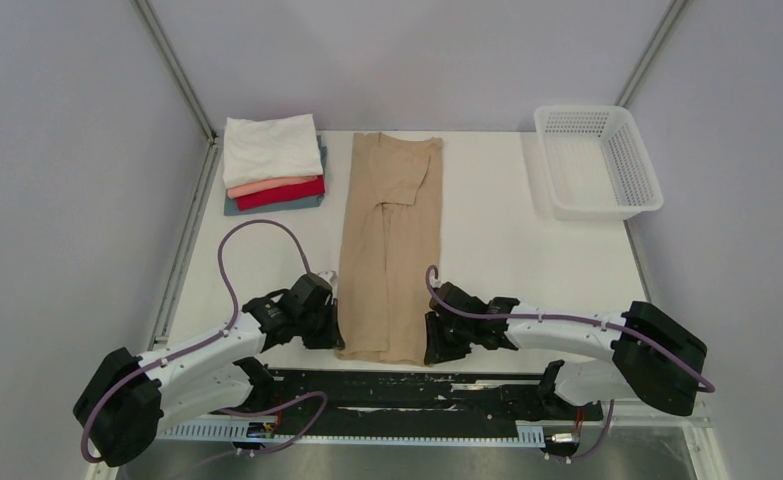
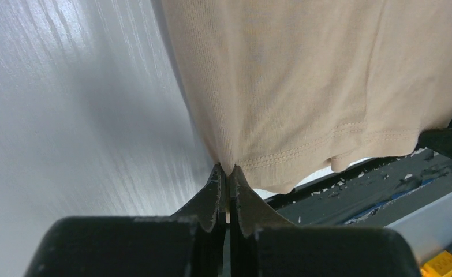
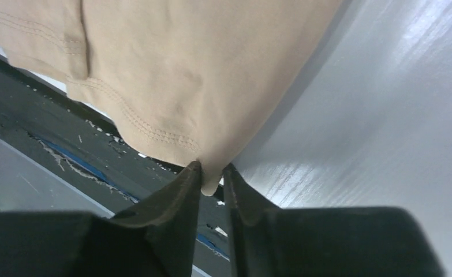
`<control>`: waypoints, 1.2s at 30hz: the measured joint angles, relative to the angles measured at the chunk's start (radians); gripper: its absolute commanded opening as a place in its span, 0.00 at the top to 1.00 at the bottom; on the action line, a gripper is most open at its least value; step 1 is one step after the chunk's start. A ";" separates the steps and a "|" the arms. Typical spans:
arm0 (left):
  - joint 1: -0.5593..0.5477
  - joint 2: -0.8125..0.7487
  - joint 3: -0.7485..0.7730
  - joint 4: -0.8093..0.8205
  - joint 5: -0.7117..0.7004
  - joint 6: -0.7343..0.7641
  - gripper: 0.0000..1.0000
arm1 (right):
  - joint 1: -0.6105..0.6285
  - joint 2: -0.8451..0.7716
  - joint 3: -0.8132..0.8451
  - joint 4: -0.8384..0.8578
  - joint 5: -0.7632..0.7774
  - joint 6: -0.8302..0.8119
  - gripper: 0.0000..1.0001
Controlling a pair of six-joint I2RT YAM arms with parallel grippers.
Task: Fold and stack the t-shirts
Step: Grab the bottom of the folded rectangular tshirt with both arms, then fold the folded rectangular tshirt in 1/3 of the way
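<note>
Two hem corners of the tan t-shirt (image 1: 391,240) decide the coming move, and each sits in a pair of jaws. The shirt lies on the table (image 1: 527,260) as a long narrow strip, already folded lengthwise. Its long axis runs straight away from the arms, with the collar end far and the hem at the near edge. The left gripper (image 2: 226,173) is at the shirt's near corner on its own side, its jaws pressed almost together with the stitched hem pinched between the tips. The right gripper (image 3: 212,174) is at the opposite near corner. Its jaws stand a sliver apart with a nub of cloth between them, and they are still closing on the fabric. Neither arm is nearer; they flank the hem evenly, with the cloth stretching away from both sets of tips. By my judgement, the next fold carries the hem along that axis toward the collar. Beside the shirt's far end, on the left arm's side, sits the folded stack (image 1: 272,165) of white, red and blue-grey shirts. On the right arm's side of that end, further off, stands the basket (image 1: 639,165). Nothing lies on the shirt along that path.
</note>
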 measured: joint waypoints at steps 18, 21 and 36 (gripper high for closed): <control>0.119 0.147 0.289 0.072 -0.045 0.004 1.00 | -0.190 0.041 0.256 -0.009 0.117 -0.131 0.97; 0.187 0.265 0.400 0.103 -0.043 0.015 1.00 | -0.286 0.094 0.332 -0.009 0.134 -0.184 0.98; 0.398 0.707 0.824 0.123 -0.015 0.120 1.00 | -0.541 0.399 0.631 0.045 0.121 -0.340 0.99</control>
